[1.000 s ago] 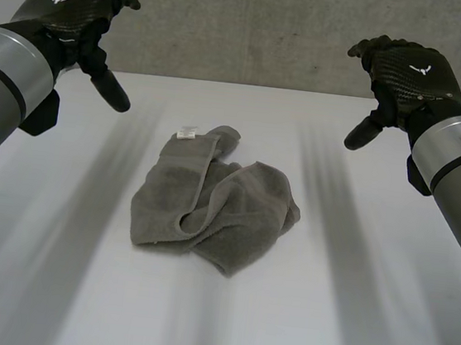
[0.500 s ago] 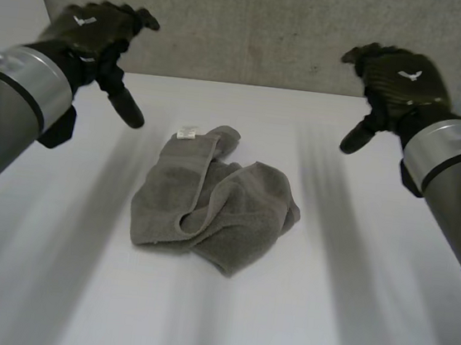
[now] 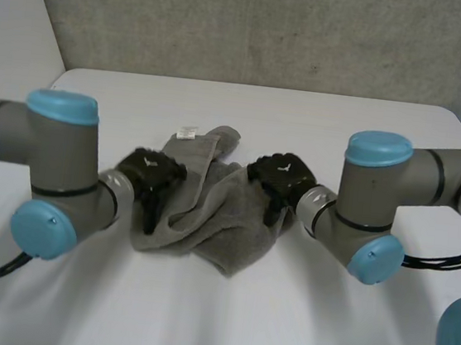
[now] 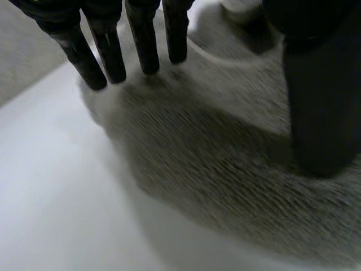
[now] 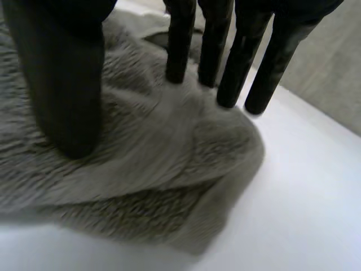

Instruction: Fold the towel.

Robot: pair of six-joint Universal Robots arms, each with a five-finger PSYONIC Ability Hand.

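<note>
Both hands have dropped onto the crumpled, nubby grey towel (image 3: 219, 214), left hand (image 3: 154, 174) and right hand (image 3: 280, 175) at opposite edges, fingers straight, apparently just pressing.

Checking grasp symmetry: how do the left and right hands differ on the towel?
The left hand sits at the towel's left edge, the right hand at its right. The left hand's fingertips meet flatter cloth, the right hand's a bunched fold. Both are open, fingers straight on the cloth.

Left hand (image 3: 154, 174) and right hand (image 3: 278, 175) have dropped onto the towel (image 3: 224, 215)
</note>
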